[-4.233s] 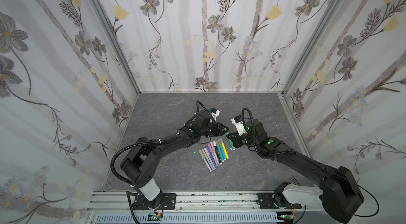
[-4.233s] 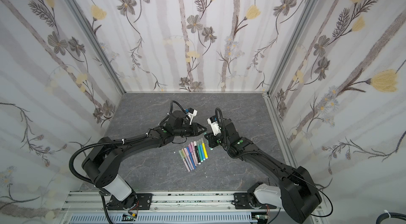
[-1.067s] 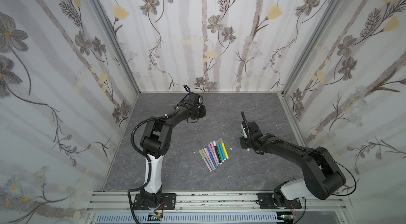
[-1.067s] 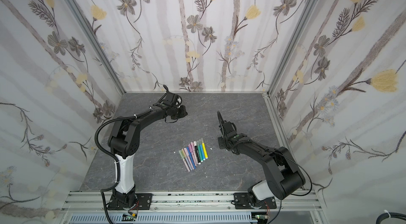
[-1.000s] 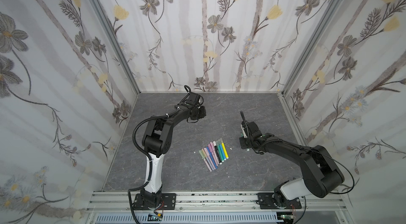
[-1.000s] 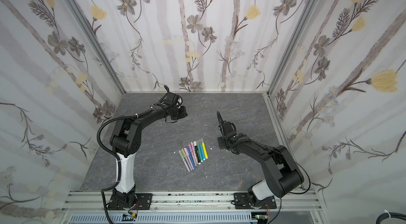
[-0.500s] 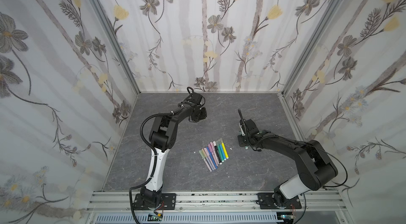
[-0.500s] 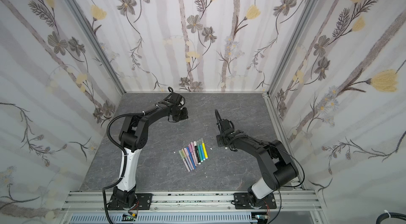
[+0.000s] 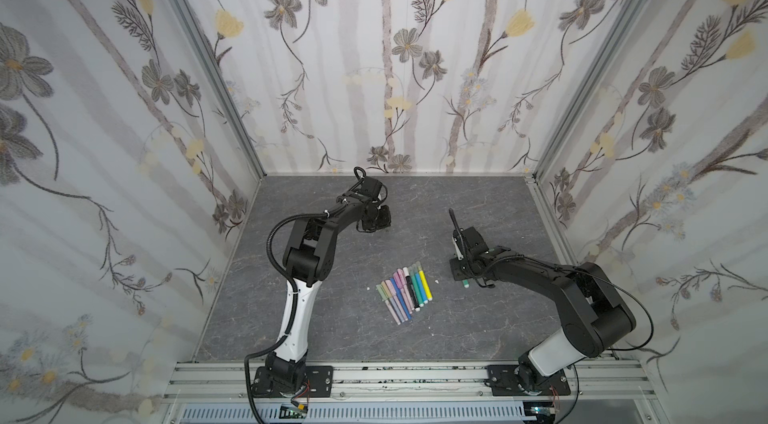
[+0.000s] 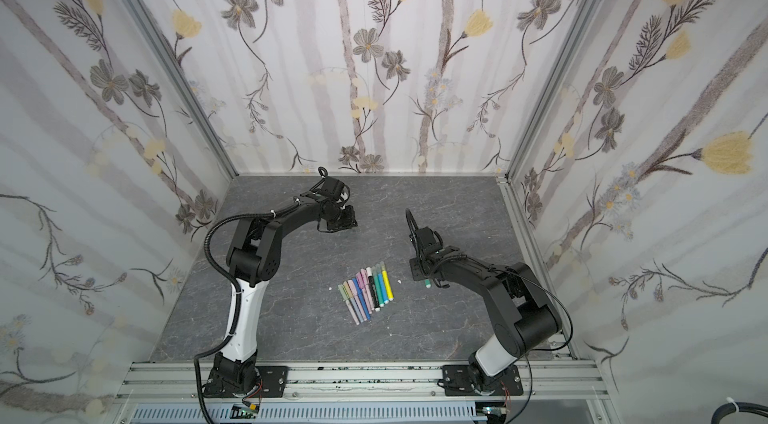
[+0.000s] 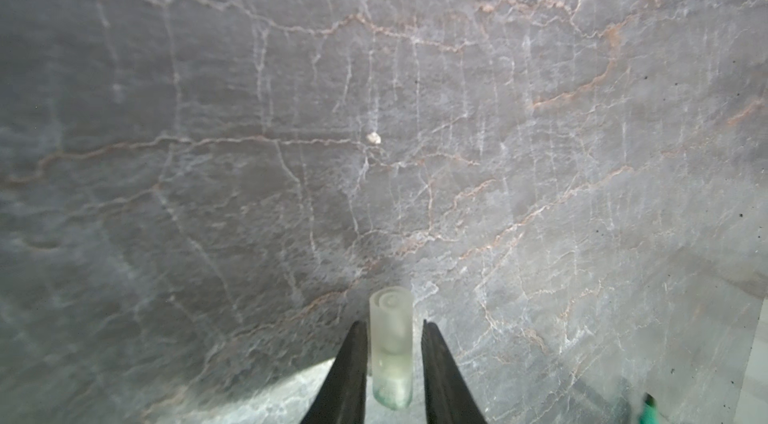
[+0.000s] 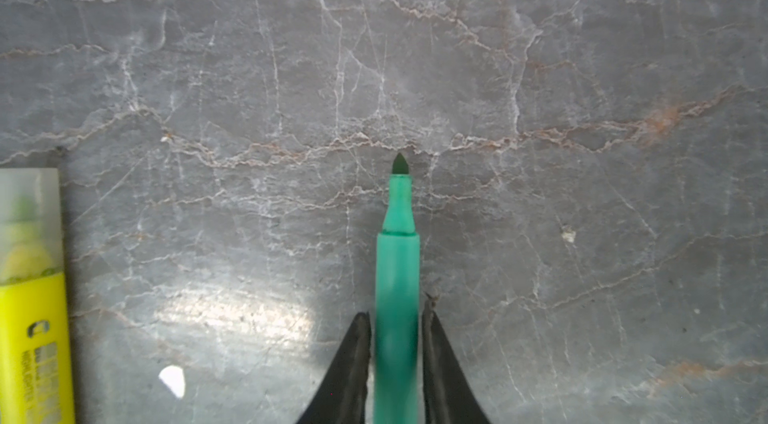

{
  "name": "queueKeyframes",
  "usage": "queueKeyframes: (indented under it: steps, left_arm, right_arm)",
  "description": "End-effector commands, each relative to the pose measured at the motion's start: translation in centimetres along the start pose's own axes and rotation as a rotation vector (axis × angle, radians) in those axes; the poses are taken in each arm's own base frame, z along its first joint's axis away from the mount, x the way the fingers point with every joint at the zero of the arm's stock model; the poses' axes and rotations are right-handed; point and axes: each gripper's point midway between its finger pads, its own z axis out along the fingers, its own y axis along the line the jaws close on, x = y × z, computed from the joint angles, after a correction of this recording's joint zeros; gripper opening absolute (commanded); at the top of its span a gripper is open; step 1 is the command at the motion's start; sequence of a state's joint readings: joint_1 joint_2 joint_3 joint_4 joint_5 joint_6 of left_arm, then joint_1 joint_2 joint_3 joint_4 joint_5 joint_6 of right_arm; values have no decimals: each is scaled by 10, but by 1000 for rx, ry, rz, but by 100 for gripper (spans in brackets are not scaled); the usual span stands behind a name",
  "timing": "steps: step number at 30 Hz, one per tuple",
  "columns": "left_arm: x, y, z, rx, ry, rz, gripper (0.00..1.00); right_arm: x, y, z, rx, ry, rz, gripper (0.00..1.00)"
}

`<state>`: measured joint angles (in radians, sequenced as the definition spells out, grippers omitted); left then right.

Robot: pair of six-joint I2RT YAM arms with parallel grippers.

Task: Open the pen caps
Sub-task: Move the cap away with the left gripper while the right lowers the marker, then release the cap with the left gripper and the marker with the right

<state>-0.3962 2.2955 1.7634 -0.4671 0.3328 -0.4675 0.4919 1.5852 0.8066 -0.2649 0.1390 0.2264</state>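
Left gripper [image 11: 392,323] down low at the far side of the grey table [image 9: 332,318], left of centre, jaws a touch apart, not clamped. Between its fingers [image 11: 349,368], a frosted cap [image 11: 391,343], faintly green at one end, lying lengthwise, a thin gap showing on at least one side. Over to the right gripper [image 12: 395,309], right of centre and well apart from the left one: jaws likewise slightly parted around a green pen [image 12: 397,276], uncapped, dark pointed tip bare and poking out ahead of the fingers, barrel a little blurred, slivers of table on either side. Just beside it, to the left in the scene, a yellow highlighter [image 12: 29,318] with its clear cap [image 12: 29,222] on. In a top view, a row of capped pens [image 9: 405,291] side by side mid-table, slightly fanned, pastels on the left, teal, blue and yellow on the right. Green pen's end peeking out just right of that row, under the right gripper. Small white speck [image 9: 436,281] between row and gripper.
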Motion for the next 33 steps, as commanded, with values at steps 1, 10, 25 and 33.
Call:
queueKeyframes:
  steps: [1, 10, 25, 33]
  left_arm:
    - [5, 7, 3, -18, 15, -5, 28]
    - [-7, -24, -27, 121, -53, 5, 30]
    - [-20, -63, -127, 202, -210, 66, 33]
    - [7, -58, -176, 216, -281, 110, 35]
  right_arm:
    - [2, 1, 1, -3, 10, -1, 28]
    - [-13, 8, -17, -59, -59, 13, 41]
    - [-36, 60, -74, -267, -146, -7, 43]
    - [-20, 95, -58, -278, -73, -45, 42]
